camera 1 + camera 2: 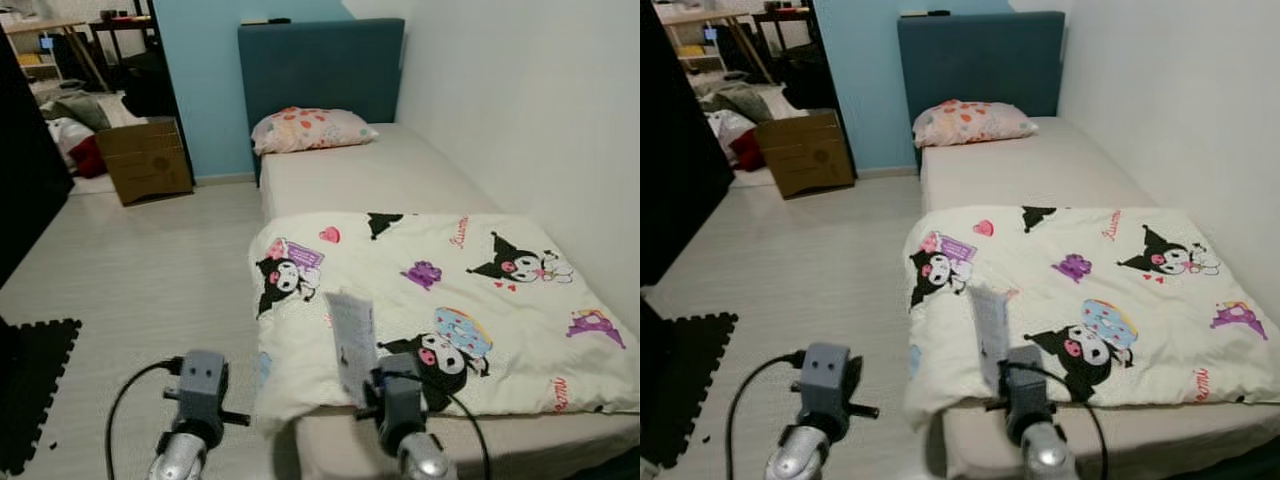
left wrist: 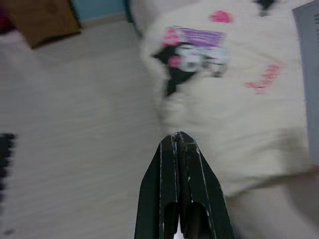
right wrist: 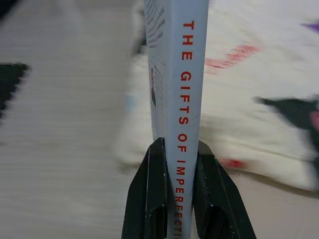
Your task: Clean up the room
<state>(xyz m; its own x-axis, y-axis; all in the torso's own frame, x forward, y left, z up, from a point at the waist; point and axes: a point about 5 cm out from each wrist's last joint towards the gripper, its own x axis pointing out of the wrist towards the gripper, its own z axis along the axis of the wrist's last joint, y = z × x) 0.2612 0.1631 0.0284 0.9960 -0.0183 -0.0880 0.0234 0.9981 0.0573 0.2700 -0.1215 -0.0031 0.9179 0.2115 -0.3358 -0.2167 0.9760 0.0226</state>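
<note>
My right gripper (image 3: 178,149) is shut on a thin grey book (image 3: 177,74) with red spine lettering, held upright above the near corner of the bed (image 1: 380,175). In the head views the book (image 1: 352,340) stands over the white cartoon-print blanket (image 1: 450,300). My left gripper (image 2: 178,142) is shut with nothing in it, hovering over the floor beside the blanket's hanging edge (image 2: 214,129). A flowered pillow (image 1: 310,128) lies at the head of the bed by the blue headboard (image 1: 320,65).
A cardboard box (image 1: 146,158) stands on the pale floor by the blue wall. Clothes and clutter (image 1: 75,120) lie behind it near a desk. A black foam mat (image 1: 35,385) lies at my left. A white wall (image 1: 520,110) runs along the bed's right side.
</note>
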